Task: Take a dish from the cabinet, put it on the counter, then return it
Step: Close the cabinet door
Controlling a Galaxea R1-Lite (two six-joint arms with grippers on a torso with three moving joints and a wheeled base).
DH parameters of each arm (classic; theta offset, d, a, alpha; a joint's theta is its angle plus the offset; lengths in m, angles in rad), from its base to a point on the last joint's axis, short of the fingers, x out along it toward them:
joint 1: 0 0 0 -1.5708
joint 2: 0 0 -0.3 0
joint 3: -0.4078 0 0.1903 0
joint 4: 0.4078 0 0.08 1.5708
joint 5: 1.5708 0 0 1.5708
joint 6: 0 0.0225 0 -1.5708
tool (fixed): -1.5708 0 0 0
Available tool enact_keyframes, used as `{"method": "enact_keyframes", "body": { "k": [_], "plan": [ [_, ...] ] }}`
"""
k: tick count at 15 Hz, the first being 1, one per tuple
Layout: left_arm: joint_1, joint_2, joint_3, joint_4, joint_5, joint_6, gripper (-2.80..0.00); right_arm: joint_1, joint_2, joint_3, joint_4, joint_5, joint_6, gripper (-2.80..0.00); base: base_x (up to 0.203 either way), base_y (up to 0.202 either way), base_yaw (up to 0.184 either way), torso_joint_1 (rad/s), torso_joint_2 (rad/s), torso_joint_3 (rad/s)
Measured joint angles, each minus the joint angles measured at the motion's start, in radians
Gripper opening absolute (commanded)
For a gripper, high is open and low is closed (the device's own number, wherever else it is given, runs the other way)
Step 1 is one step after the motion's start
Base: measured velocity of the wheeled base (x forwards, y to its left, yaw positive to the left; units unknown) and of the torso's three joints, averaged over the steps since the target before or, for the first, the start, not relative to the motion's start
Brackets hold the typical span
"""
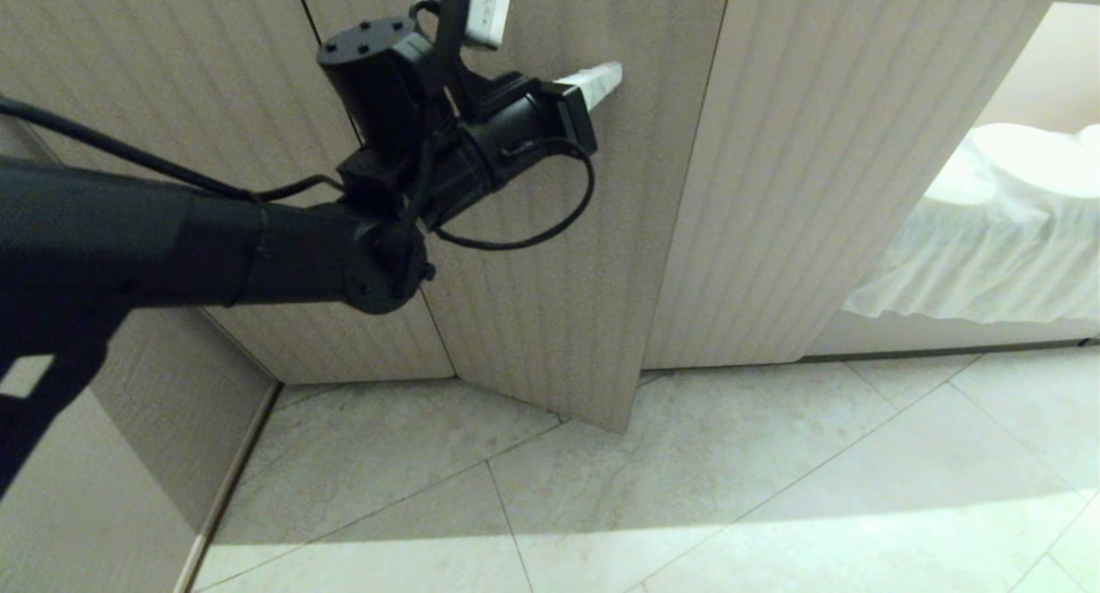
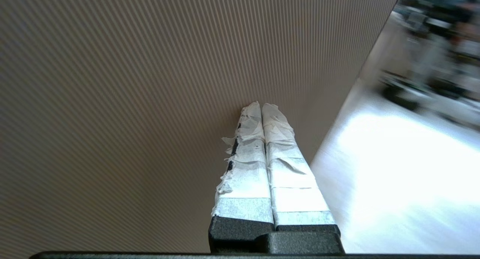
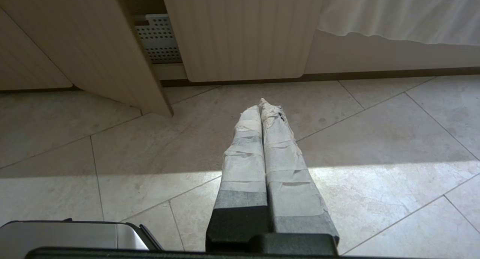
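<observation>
Clenched with nothing held, the left gripper [image 1: 612, 75], its white-taped fingers [image 2: 258, 146] pressed together, is raised close against the ribbed face of the low beige cabinet [image 1: 550, 258], on a door that stands slightly ajar. The right gripper [image 3: 265, 107] is likewise closed and empty, held low above the pale tiled floor [image 3: 375, 146] in front of the cabinet. The small white dish cannot be seen in any view.
</observation>
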Motion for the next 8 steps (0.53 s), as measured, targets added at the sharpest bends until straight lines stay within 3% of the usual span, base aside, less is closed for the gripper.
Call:
{"method": "enact_keyframes", "body": {
  "k": [3, 5, 8],
  "plan": [
    [-0.005, 0.111, -0.201, 0.021, 0.195, 0.083, -2.80, 0.000, 0.000, 0.000, 0.000, 0.000, 0.000, -2.80, 0.000, 0.000, 0.000, 0.000, 0.00, 0.000],
    [0.003, 0.150, -0.248, 0.041, 0.300, 0.130, -2.80, 0.000, 0.000, 0.000, 0.000, 0.000, 0.000, -2.80, 0.000, 0.000, 0.000, 0.000, 0.00, 0.000],
    [0.009, 0.167, -0.256, 0.039, 0.356, 0.159, -2.80, 0.000, 0.000, 0.000, 0.000, 0.000, 0.000, -2.80, 0.000, 0.000, 0.000, 0.000, 0.00, 0.000]
  ]
}}
